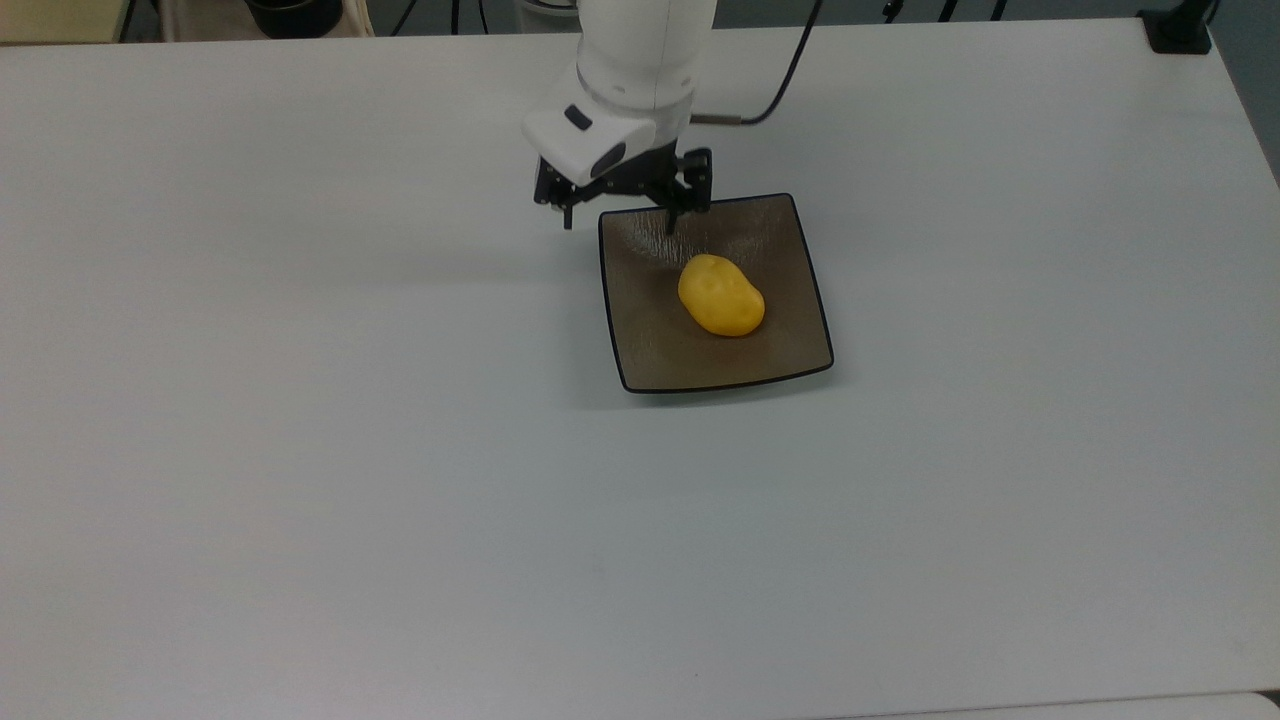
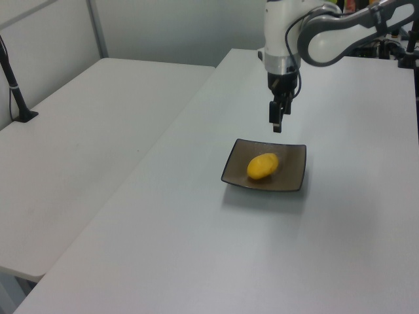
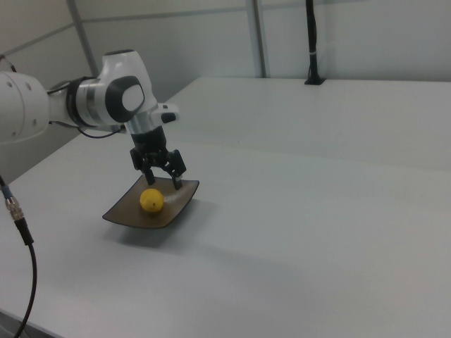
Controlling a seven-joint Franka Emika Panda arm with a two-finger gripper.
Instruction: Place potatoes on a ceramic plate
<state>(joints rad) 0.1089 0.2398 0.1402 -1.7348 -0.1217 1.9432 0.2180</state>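
Observation:
The yellow lumpy potato (image 1: 721,295) lies in the dished middle of the square brown-grey ceramic plate (image 1: 790,340), free of any grip; it shows too as the potato (image 2: 262,165) on the plate (image 2: 293,175) and the potato (image 3: 151,200) on the plate (image 3: 127,215). My gripper (image 1: 620,220) hangs open above the plate's far edge in the top view, nothing between its black fingers. In the left view the gripper (image 2: 277,124) is well above the plate's back rim. In the right view the gripper (image 3: 163,182) sits just above and behind the potato.
The white table (image 1: 300,450) stretches wide around the plate. A black cable (image 1: 790,70) runs from the arm's wrist. A second table (image 2: 78,131) stands alongside, with a black post (image 2: 14,85) on it. A loose cable (image 3: 21,239) hangs at the right view's left edge.

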